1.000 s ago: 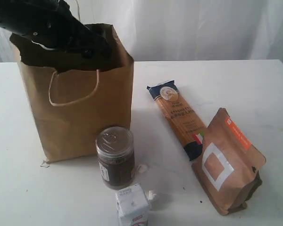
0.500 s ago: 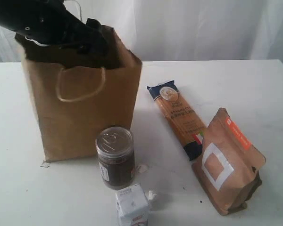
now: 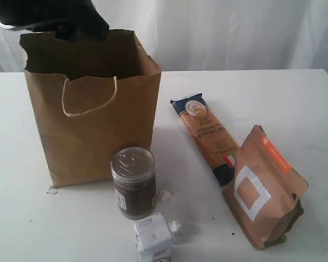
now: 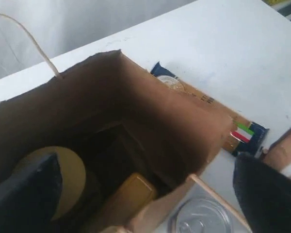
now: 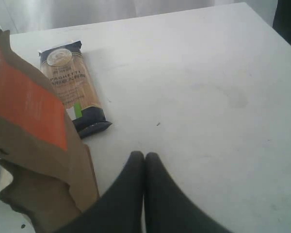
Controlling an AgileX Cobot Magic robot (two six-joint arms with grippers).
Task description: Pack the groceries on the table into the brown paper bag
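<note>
Between items. Left gripper (image 3: 79, 24) hovers above bag (image 3: 93, 136) mouth, jaws wide, empty. Right gripper (image 5: 144, 160) clenched by pouch (image 5: 34, 121). Jar (image 3: 134, 183) stands on table (image 3: 273, 93) at bag's 5 o'clock, carton (image 3: 153, 240) near it. Likely next: drop onto jar, grasp upright.

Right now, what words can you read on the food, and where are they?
"SPAGHETTI": on the packet; its other lines are blurred.
On the pouch: print too small to read.
On the jar: label blurred.
On the carton: print blurred.
On the bag: no words seen.
</note>
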